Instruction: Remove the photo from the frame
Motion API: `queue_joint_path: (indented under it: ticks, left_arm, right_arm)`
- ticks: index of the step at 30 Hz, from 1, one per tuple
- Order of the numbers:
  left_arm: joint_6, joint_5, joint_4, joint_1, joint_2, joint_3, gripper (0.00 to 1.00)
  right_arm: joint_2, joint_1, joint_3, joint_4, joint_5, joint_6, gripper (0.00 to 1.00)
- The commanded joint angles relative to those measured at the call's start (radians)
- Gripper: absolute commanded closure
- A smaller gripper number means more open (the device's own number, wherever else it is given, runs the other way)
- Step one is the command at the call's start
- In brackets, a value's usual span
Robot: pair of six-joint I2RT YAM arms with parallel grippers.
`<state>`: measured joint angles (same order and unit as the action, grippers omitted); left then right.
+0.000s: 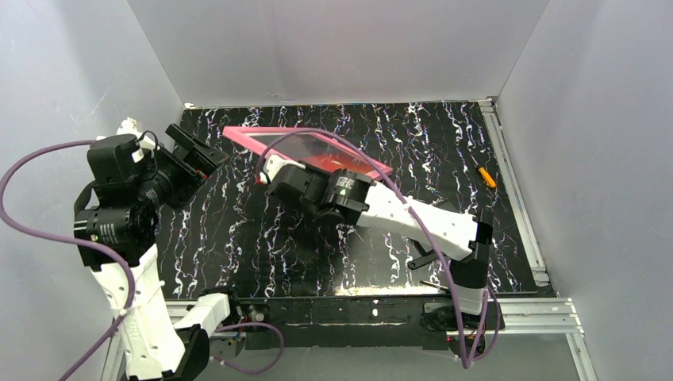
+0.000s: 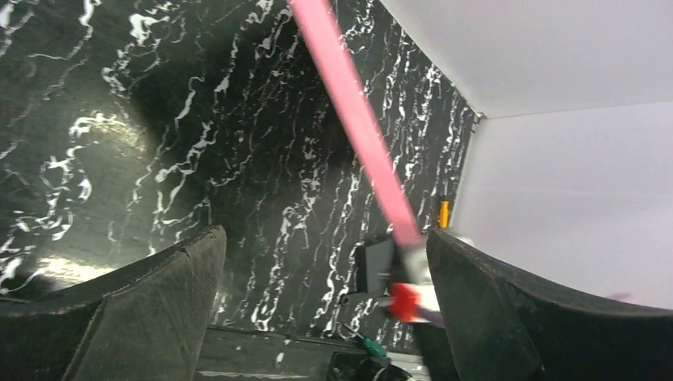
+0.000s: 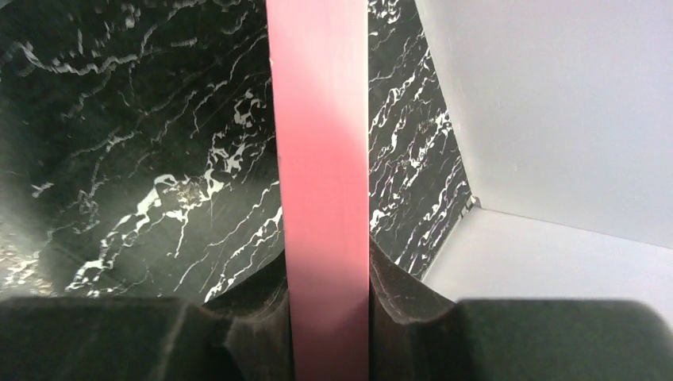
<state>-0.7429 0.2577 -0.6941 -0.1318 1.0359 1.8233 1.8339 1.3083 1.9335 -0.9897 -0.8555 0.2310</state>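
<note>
Frame (image 1: 238, 133): one, thin and pink, held tilted over the far middle of the black marbled surface (image 1: 317, 254). Photo (image 1: 337, 161): one, showing red inside it. The long axis runs left to right across the top view, its right end nearer the arms. Whether any corner touches the surface cannot be told.

Right claw (image 3: 328, 294): clamped on the frame's near edge, the pink rail pinched between both fingers. Left claw (image 1: 194, 151): spread wide, holding nothing, just beside the frame's left corner. The rail crosses its wrist view ahead of the fingers.

Orange-handled tool (image 1: 486, 176): one, lying well apart near the right wall.
</note>
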Motion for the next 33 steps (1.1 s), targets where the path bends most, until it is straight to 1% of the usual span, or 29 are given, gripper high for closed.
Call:
queue_joint_path:
  ticks: [1, 3, 5, 8, 11, 17, 21, 24, 26, 28, 31, 33]
  left_arm:
    - [0.098, -0.065, -0.108, -0.006, 0.003, 0.019, 0.02]
    - [0.101, -0.062, -0.107, -0.006, -0.004, -0.005, 0.02]
    - [0.105, -0.06, -0.107, -0.006, -0.016, -0.039, 0.02]
    - [0.11, -0.061, -0.107, -0.003, -0.033, -0.086, 0.02]
    - [0.109, -0.064, -0.107, -0.001, -0.049, -0.131, 0.02]
    - [0.105, -0.052, -0.1, 0.001, -0.076, -0.235, 0.02]
    - [0.095, -0.042, -0.084, 0.003, -0.09, -0.304, 0.02]
    - [0.072, -0.006, -0.061, 0.002, -0.094, -0.364, 0.02]
    - [0.057, 0.019, -0.045, 0.002, -0.1, -0.403, 0.02]
    - [0.048, 0.033, -0.037, 0.003, -0.103, -0.434, 0.02]
    - [0.037, 0.052, -0.028, 0.001, -0.111, -0.469, 0.02]
    - [0.034, 0.062, -0.024, 0.002, -0.117, -0.481, 0.02]
  right_arm:
    - [0.028, 0.015, 0.31, -0.128, -0.005, -0.118, 0.99]
    - [0.075, 0.014, 0.449, -0.196, -0.009, -0.137, 0.99]
    - [0.09, 0.01, 0.528, -0.222, -0.002, -0.153, 0.99]
    - [0.05, -0.005, 0.541, -0.212, 0.032, -0.193, 0.99]
    - [-0.015, -0.04, 0.534, -0.184, 0.112, -0.257, 0.99]
    - [-0.146, -0.147, 0.531, -0.127, 0.336, -0.387, 0.99]
    - [-0.192, -0.176, 0.54, -0.115, 0.375, -0.408, 0.99]
    - [-0.219, -0.213, 0.561, -0.116, 0.408, -0.445, 0.99]
    - [-0.249, -0.263, 0.556, -0.104, 0.459, -0.493, 0.99]
    - [-0.279, -0.335, 0.531, -0.101, 0.548, -0.563, 0.99]
    - [-0.335, -0.453, 0.422, -0.083, 0.675, -0.682, 0.99]
    - [-0.376, -0.515, 0.311, -0.049, 0.743, -0.758, 0.99]
